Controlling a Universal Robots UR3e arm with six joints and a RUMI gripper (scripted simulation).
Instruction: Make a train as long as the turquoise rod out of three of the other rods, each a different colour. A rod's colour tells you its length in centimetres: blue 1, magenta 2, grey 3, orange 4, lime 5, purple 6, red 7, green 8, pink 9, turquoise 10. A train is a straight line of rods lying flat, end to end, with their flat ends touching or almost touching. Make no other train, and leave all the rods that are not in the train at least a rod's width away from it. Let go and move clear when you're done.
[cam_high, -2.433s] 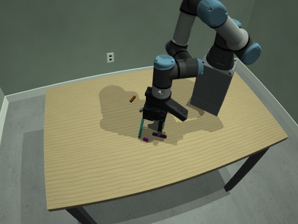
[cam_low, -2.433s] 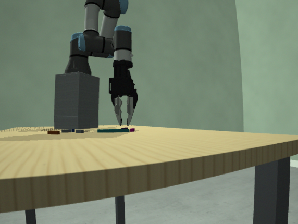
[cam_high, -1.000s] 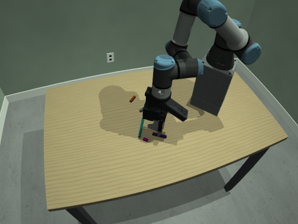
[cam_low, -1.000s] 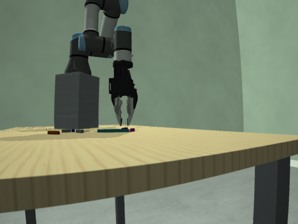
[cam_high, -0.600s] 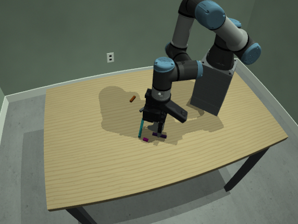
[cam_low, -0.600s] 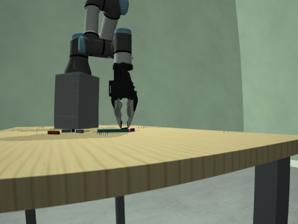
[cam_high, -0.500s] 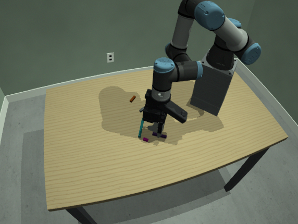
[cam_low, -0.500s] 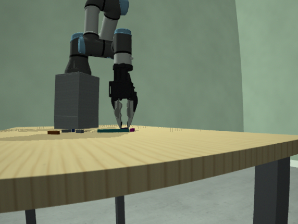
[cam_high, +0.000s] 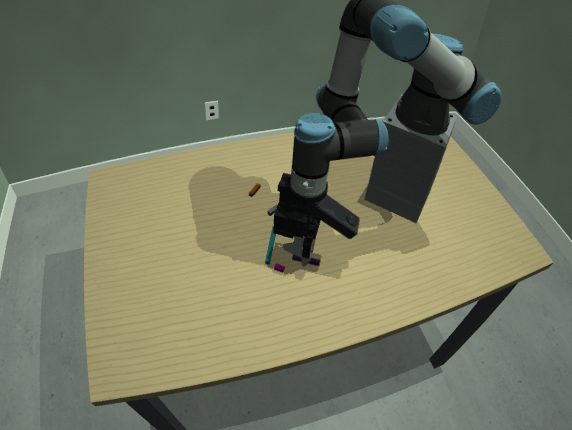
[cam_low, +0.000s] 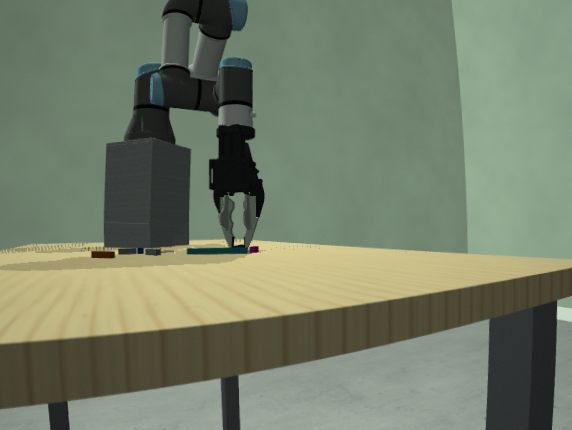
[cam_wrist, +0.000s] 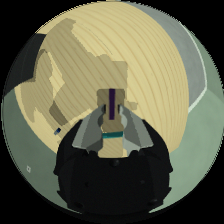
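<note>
Gripper (cam_high: 306, 260) (cam_low: 240, 245) (cam_wrist: 111, 105) jaws slightly spread, pinching nothing; they straddle purple (cam_high: 315, 261) (cam_low: 239, 246) (cam_wrist: 111, 102) across its narrow width, probably for lifting; magenta (cam_high: 279, 268) (cam_low: 254, 249) sits right of turquoise (cam_high: 270, 246) (cam_low: 215, 251) (cam_wrist: 112, 135).

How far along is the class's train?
No three rods visibly form a train. Nothing is held: the purple rod lies between the gripper's open fingers. Left: joining purple, a grey rod and blue rod, probably.

The orange rod (cam_high: 254, 190) lies well apart from the turquoise (cam_high: 270, 246) and magenta (cam_high: 279, 268) rods.
</note>
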